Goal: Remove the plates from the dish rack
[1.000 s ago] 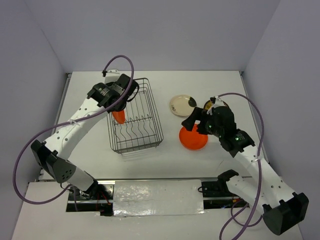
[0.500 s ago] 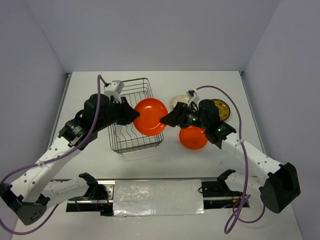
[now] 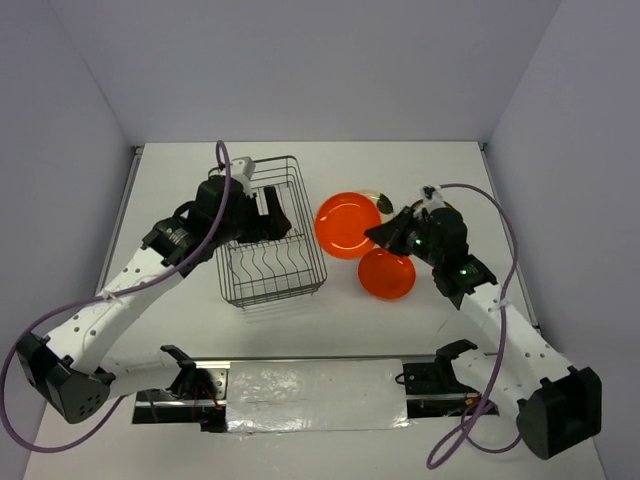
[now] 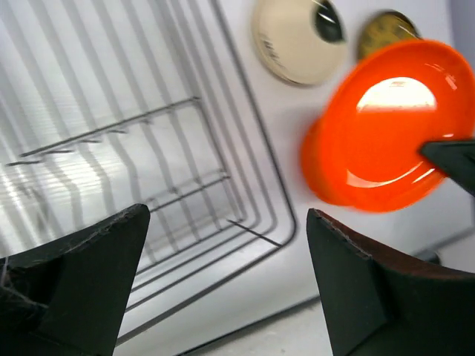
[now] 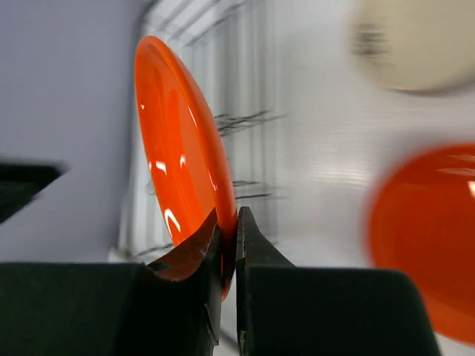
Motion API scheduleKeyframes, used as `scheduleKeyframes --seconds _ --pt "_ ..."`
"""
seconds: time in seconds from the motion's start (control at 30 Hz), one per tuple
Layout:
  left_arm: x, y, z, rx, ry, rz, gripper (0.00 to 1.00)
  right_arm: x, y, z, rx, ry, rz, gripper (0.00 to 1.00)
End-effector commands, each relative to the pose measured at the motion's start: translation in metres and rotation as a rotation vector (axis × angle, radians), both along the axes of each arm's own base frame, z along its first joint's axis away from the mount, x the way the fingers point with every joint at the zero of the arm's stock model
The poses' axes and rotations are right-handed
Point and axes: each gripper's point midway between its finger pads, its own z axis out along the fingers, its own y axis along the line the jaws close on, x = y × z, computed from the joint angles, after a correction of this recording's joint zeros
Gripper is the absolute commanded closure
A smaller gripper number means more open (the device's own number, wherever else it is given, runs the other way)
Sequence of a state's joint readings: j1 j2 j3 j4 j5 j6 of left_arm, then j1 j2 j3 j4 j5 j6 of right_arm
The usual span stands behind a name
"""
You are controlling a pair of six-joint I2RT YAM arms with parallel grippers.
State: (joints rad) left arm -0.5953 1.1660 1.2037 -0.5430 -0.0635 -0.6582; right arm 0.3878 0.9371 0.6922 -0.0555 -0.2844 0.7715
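White desk (image 3: 450, 170), pale walls (image 3: 300, 70) on three sides. The wire dish rack (image 3: 270, 240) sits left of centre, and no plate shows among its prongs.

My left fingers (image 4: 226, 222) hang over the rack, spread wide, holding nothing. My right fingers (image 5: 228, 222) are clenched on the rim of an orange plate (image 3: 348, 224). It is in the air, tilted on edge, between the rack and the plates lying on the desk. Those are a second orange plate (image 3: 388, 273) just below it, and a cream plate (image 4: 297, 33) and a dark plate (image 4: 382, 33) beyond.

Step in hand, as I judge it: set this one down.
- Turn the wrist until the plate lies level.
- Lower it onto the orange one or the bare desk beside it.
- Let go only on contact.
- The rim pinch is thin, so a fast swing could pivot the plate.
- Keep off the cream plate.
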Motion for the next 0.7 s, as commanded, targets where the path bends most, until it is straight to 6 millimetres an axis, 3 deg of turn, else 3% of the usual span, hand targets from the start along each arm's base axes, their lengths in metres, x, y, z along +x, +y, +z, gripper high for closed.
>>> scheduleKeyframes --seconds 0.0,0.03,0.17,0.27,0.47,0.5,0.53,0.67 --pt "-0.003 0.061 0.017 0.172 -0.064 0.204 0.0 -0.001 -0.078 -0.064 -0.102 0.174 -0.262 1.0" --pt "-0.006 0.069 0.021 0.185 -0.082 0.22 0.01 0.0 -0.103 -0.076 -0.116 0.209 -0.34 1.0" --pt "-0.028 0.099 0.031 0.239 -0.154 0.234 0.01 -0.011 -0.137 -0.11 -0.174 0.272 -0.403 0.94" --pt "-0.04 0.112 0.023 0.281 -0.154 0.235 0.0 -0.016 -0.149 -0.128 -0.204 0.32 -0.424 0.92" --pt "-0.056 0.131 0.006 0.353 -0.141 0.233 0.0 -0.018 -0.142 -0.147 -0.211 0.362 -0.351 0.84" --pt "-0.058 0.132 0.006 0.357 -0.141 0.233 0.01 -0.019 -0.142 -0.147 -0.218 0.358 -0.341 0.64" --pt "-0.06 0.136 0.005 0.363 -0.143 0.239 0.01 -0.02 -0.14 -0.147 -0.219 0.359 -0.332 0.52" --pt "-0.063 0.146 0.0 0.378 -0.156 0.277 0.0 -0.024 -0.142 -0.142 -0.309 0.355 -0.293 0.26"
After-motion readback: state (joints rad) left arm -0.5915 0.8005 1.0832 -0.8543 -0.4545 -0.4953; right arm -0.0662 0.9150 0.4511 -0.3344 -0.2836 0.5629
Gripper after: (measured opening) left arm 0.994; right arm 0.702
